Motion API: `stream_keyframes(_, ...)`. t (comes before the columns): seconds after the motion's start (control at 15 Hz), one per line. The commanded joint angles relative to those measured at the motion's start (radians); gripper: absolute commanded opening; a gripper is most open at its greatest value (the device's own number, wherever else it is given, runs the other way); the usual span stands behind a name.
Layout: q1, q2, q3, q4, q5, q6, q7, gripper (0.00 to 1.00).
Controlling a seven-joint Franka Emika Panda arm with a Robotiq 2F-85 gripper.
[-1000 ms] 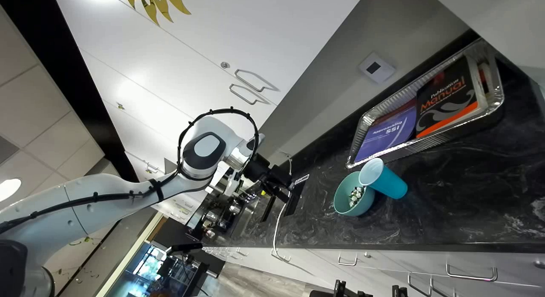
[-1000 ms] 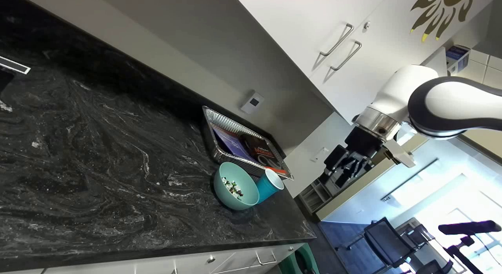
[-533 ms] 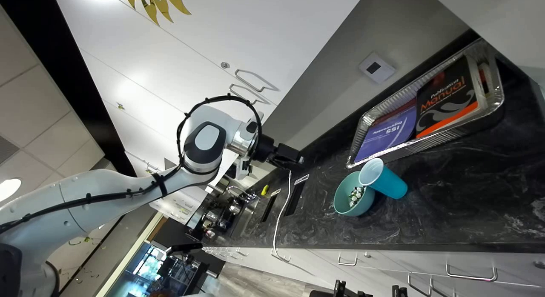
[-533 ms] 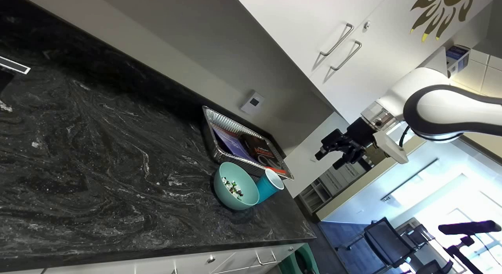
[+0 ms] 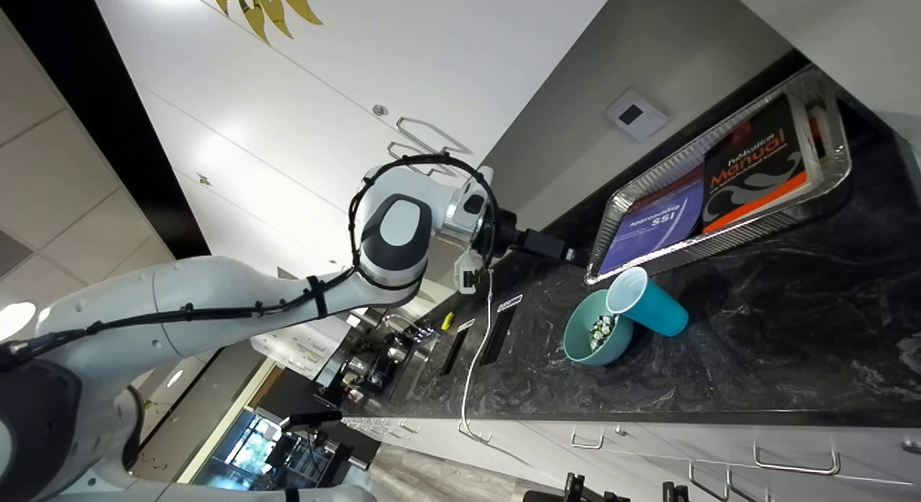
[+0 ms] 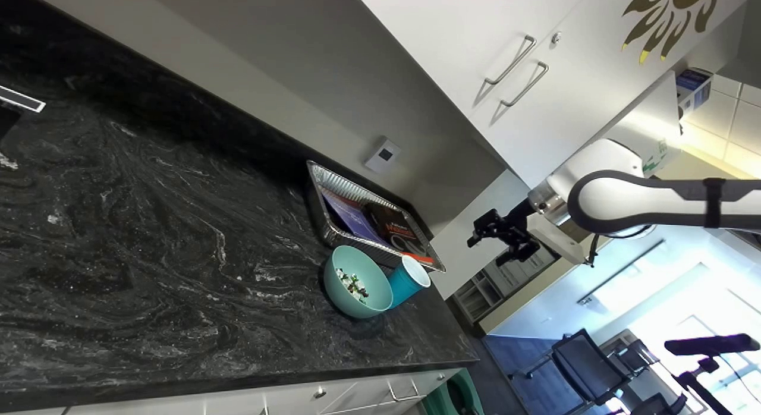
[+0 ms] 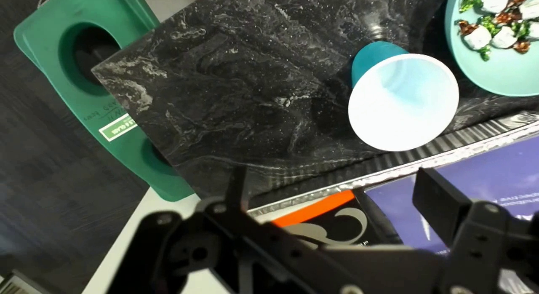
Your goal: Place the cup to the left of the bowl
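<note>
The claw [image 7: 332, 178] hangs in the air, its fingers spread well apart with nothing pinched between them. In the wrist view a black printed book with an orange stripe [image 7: 343, 220] and a flat purple book [image 7: 492, 172] show behind it, both lying in a ribbed silver foil tray [image 6: 345, 186]. Near the tray, a small light-blue plastic cylindrical cup [image 7: 404, 102] stands upright on the dark, pale-veined stone table [image 6: 178, 254], just beside a round teal-green bowl [image 7: 501, 77].

The cup is not between the fingers, so I judge that lowering from here would meet tray or books. Shifting across, a finger could clip the bowl or knock the cup over, the space being tight. A shove away from the bowl might carry it towards the table's end, by a green plastic bin [image 7: 88, 104].

The cup's wall is plain blue; its inside looks almost white, too washed out to tell whether anything lies in it.
</note>
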Motion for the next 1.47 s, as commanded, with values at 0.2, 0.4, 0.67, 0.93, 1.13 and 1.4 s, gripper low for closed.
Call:
stream_keyframes(0.2,0.007,0.175,-0.048,0.008,-0.005,0.117,0.050,1.00)
stream_keyframes(0.4,0.031,0.238,-0.078,0.018,0.061,0.160,0.008,1.00)
stream_keyframes(0.67,0.068,0.303,-0.102,0.025,0.215,0.205,-0.107,1.00)
stream_keyframes(0.93,0.088,0.356,-0.110,0.040,0.323,0.230,-0.200,1.00)
stream_keyframes(1.13,0.093,0.392,-0.118,0.057,0.353,0.250,-0.223,1.00)
stream_keyframes(1.4,0.093,0.437,-0.130,0.085,0.354,0.265,-0.222,1.00)
